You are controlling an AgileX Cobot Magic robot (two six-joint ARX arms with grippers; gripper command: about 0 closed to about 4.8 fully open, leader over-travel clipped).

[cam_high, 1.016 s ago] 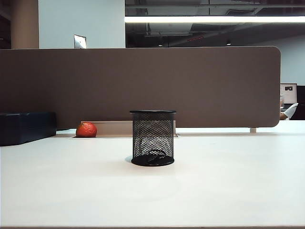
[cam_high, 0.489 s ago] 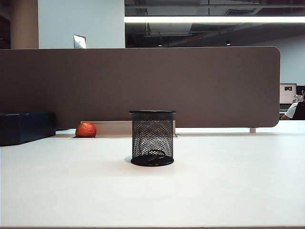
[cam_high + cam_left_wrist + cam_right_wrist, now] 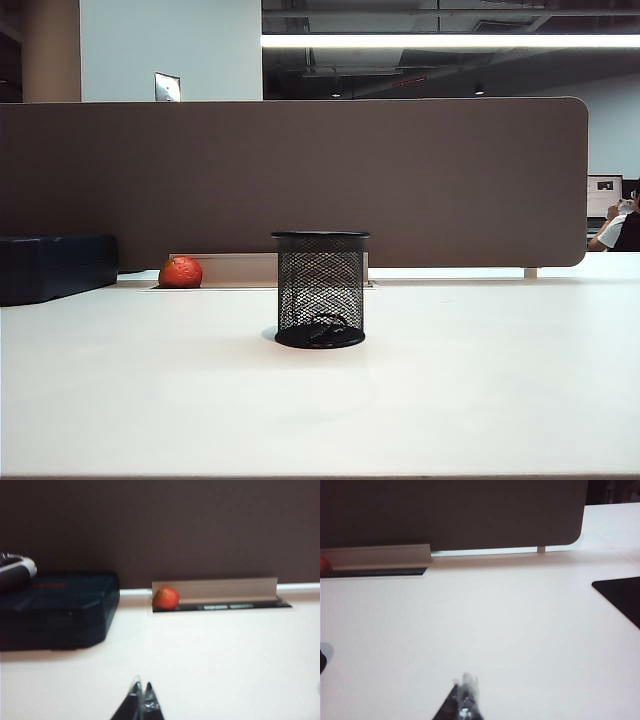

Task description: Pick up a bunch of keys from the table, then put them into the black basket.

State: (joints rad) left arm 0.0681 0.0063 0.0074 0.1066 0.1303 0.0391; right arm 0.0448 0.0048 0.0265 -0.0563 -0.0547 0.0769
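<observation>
Small metal-ring bunch of keys (image 3: 322,328) lying inside black wire-mesh basket (image 3: 320,288) mid white table (image 3: 480,400); left gripper (image 3: 141,700) and right gripper (image 3: 465,695) both pinched together, empty, hovering near front edge. Task looking finished; nothing further needed.

left hand (image 3: 141,700): tips only, edge cropping rest | right hand (image 3: 465,692): blurring, mostly cropped | bunch of keys (image 3: 322,328): mesh of black basket (image 3: 320,262) obscuring, details unreadable | dark box (image 3: 55,607): beyond left hand, edge cutting it

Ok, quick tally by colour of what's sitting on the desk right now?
Black: 2, black basket with bunch of keys inside
Dark blue-black: 1, box
Orange-red: 1, fruit
Total: 4
Left gripper and right gripper shut, empty.
</observation>
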